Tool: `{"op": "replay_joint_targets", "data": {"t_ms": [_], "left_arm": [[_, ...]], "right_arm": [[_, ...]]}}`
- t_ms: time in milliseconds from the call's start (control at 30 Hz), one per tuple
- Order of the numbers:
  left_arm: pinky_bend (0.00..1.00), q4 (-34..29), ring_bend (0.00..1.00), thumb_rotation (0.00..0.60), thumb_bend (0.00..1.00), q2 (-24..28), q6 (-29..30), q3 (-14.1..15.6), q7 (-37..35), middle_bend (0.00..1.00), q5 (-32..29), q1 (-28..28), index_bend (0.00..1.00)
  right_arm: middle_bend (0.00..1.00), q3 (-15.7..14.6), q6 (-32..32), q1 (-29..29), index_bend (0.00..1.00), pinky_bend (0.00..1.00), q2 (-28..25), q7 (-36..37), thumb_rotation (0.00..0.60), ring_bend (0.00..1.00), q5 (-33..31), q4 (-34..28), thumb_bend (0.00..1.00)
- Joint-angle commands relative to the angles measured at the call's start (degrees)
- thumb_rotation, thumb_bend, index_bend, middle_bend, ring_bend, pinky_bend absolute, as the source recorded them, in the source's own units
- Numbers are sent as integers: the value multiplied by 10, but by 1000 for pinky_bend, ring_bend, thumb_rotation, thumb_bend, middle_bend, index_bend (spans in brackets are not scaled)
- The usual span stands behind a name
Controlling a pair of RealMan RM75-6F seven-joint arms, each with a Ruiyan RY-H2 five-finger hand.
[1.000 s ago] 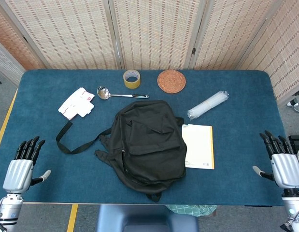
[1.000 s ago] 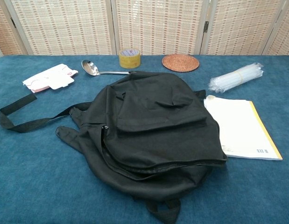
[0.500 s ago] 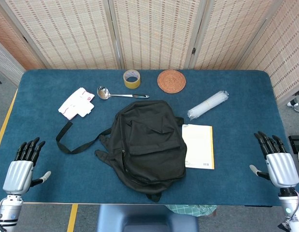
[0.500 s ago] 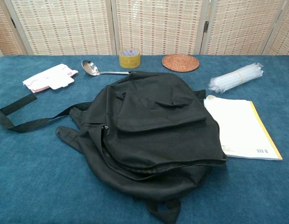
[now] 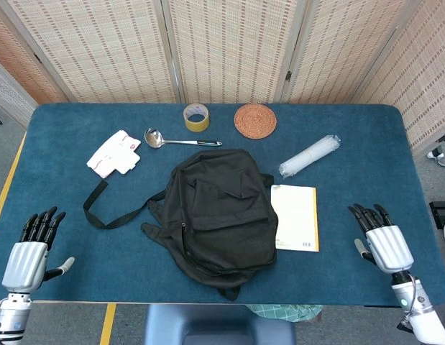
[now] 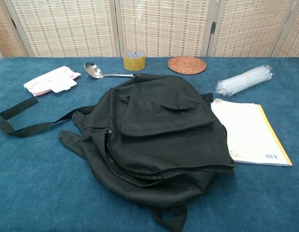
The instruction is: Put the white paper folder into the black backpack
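Observation:
The black backpack (image 5: pixel 218 212) (image 6: pixel 156 133) lies flat in the middle of the blue table, its zip open and a strap trailing to the left. The white paper folder (image 5: pixel 296 217) (image 6: pixel 248 131), with a yellow edge, lies flat right beside the bag's right side, its left edge partly tucked under the bag. My right hand (image 5: pixel 381 242) hovers open over the table's front right, fingers spread, well right of the folder. At the front left corner my left hand (image 5: pixel 29 251) is open too, holding nothing. Neither hand shows in the chest view.
At the back stand a yellow tape roll (image 5: pixel 195 116), a woven coaster (image 5: pixel 255 120) and a metal ladle (image 5: pixel 177 139). A white carton (image 5: pixel 113 154) lies back left, and a bundle of clear tubes (image 5: pixel 309 156) lies behind the folder. The bag's strap (image 5: pixel 107 210) loops leftward.
My right hand has moved left and inward over the table toward the folder. The left hand has hardly moved. Bag and folder have not moved.

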State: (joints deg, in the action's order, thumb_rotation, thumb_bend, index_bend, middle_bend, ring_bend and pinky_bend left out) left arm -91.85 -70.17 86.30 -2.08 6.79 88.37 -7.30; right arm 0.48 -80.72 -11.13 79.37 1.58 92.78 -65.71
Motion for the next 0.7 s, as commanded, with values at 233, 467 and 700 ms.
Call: {"op": "replay_joint_targets", "data": {"t_ms": [233,467,700], "left_arm": [[0,-9,61,600,245,2,-5,2,8,44,0,-1,95],[0,-10,60,600,245,3,-8,2,10,44,-3,0,94],[0,-12,60,600,245,3,-12,2,13,44,-6,-1,90]], "right_arm": [[151,-28,17,-31,124,113,114,61,600,187,41,172,444],[151,-35,21,-43,124,103,171,99,600,187,47,259,444],[149,-42,29,-53,124,80,211,123,600,183,48,320,444]]}}
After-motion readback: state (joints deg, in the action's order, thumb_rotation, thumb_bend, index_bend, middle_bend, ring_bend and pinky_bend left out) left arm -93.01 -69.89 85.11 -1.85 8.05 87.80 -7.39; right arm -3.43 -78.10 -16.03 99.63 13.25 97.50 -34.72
